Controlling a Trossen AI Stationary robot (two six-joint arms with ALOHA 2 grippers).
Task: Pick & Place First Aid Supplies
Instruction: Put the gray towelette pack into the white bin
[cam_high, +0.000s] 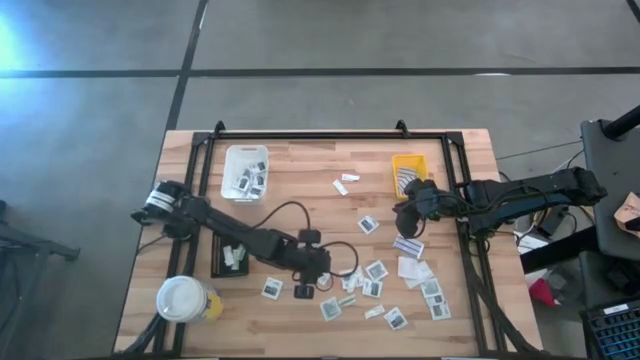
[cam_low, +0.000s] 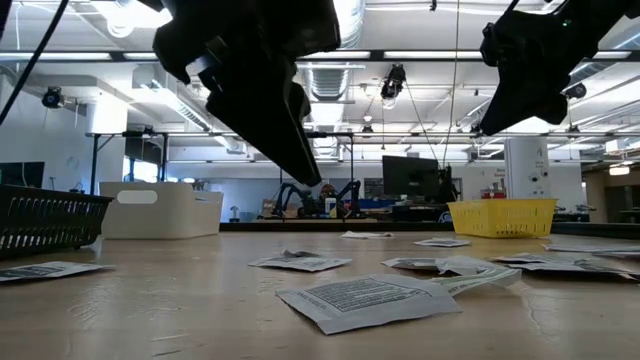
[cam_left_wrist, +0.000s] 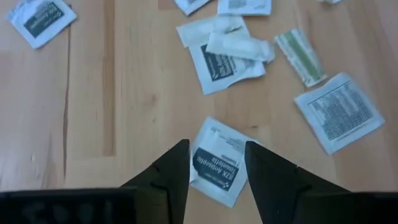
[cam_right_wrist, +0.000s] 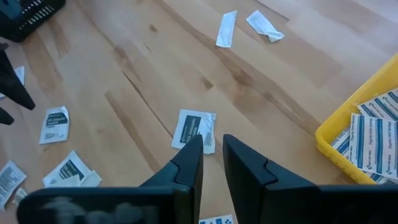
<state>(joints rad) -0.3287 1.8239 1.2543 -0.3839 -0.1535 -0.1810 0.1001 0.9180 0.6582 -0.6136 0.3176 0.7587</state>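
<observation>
A pale wooden plank surface (cam_high: 300, 180) with a black frame rail along its far and side edges stands on a grey concrete floor (cam_high: 400, 40) crossed by dark lines. The low view looks across it into a large workshop with ceiling strip lights, monitors and benches well beyond.

At the near-left corner stands one white-topped yellow cup (cam_high: 183, 299). Toward the near-right corner the first aid supplies (cam_high: 378, 270) lie scattered flat on the wood: roughly fifteen small white packets with dark printed patches, plus two striped strips (cam_left_wrist: 300, 57). One packet (cam_high: 272, 289) lies alone near the near edge, left of the cluster. One black tray (cam_high: 232, 257) sits by the left edge with a few packets in it. Farther back, two small white pieces (cam_high: 346, 182) lie near the middle. At the far side are one white tray (cam_high: 246, 172) holding several packets, and one yellow tray (cam_high: 410, 172) toward the right holding striped strips.

The left arm reaches from the left edge across the black tray; its left hand (cam_left_wrist: 216, 163) hangs low over the near middle, fingers spread, with one antiseptic packet (cam_left_wrist: 214, 160) lying on the wood between them, not pinched. The right arm comes in from the right edge; its right hand (cam_right_wrist: 212, 157) hovers beside the yellow tray above a lone packet (cam_right_wrist: 194, 129), fingers a narrow gap apart, pinching nothing.
</observation>
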